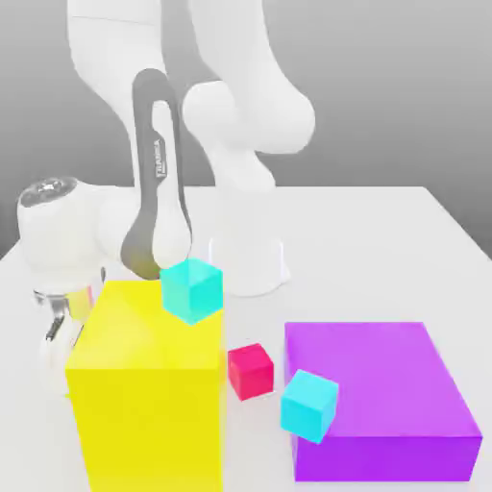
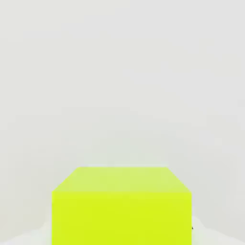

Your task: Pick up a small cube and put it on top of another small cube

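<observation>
- arm (image 1: 159, 183) is bent way down behind the yellow block (image 1: 149, 384)
- purple block (image 1: 380, 399) sits at the exterior view's right, with a cyan cube (image 1: 309, 404) in front of it
- another cyan cube (image 1: 192, 289) is at the yellow block's top corner
- red cube (image 1: 250, 371) sits between the two blocks
- lime cube (image 2: 122, 206) is right up at the hand, on the white table (image 2: 119, 72)
- gripper (image 1: 60, 322) has its jaws pulled in tight; can't tell if they're pinching the lime cube

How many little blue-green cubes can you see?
2. One cyan cube sits at the big yellow block's top back corner. The other cyan cube is at the purple block's front corner, near the red cube. More might hide behind the blocks.
</observation>
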### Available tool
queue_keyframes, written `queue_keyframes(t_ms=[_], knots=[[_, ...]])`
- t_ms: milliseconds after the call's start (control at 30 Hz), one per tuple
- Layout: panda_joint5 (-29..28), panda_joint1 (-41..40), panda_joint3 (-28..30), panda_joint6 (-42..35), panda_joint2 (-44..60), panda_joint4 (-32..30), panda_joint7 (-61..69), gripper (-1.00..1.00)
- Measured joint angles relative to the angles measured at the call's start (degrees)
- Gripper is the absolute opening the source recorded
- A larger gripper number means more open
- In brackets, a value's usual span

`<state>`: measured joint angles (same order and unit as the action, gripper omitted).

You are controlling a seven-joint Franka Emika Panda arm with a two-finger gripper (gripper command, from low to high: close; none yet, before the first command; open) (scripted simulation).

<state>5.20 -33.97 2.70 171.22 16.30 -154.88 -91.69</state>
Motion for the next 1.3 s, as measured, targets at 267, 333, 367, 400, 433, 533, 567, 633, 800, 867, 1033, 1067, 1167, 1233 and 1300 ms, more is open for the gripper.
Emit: queue_keyframes(t_ms=[267,333,367,400,433,533,567,633,800,867,1033,1067,1167,1233,1300], knots=[[-5.1,1.7,0.5,-8.0,-10.3,-1.3,1.4,-1.0],[-6.1,2.2,-0.1,-7.8,-9.1,0.6,2.8,-1.0],[-6.6,2.4,0.0,-7.9,-8.1,2.1,2.3,-1.0],[-7.2,2.7,0.2,-8.1,-7.1,3.9,1.5,-1.0],[-7.9,3.1,0.6,-8.4,-6.0,5.7,0.6,-1.0],[-10.3,4.7,2.2,-9.3,-2.9,11.3,-3.0,-1.0],[-11.2,5.4,2.8,-9.6,-1.9,13.2,-4.3,-1.0],[-12.4,7.0,3.3,-10.6,-0.4,16.8,-6.8,-1.0],[-12.6,12.0,1.2,-14.5,0.9,25.0,-12.2,-1.0],[-12.5,14.0,0.1,-16.1,1.4,28.2,-14.2,-1.0],[-10.5,19.1,-4.5,-21.2,1.5,34.9,-16.9,-1.0],[-9.1,19.9,-6.3,-22.8,0.9,35.3,-16.1,-1.0],[-4.9,21.3,-10.7,-26.8,-1.7,34.0,-11.8,-1.0],[-2.7,21.5,-12.5,-28.4,-3.7,31.9,-8.7,-1.0],[-1.0,21.7,-14.0,-29.9,-5.7,29.6,-5.8,-1.0]])
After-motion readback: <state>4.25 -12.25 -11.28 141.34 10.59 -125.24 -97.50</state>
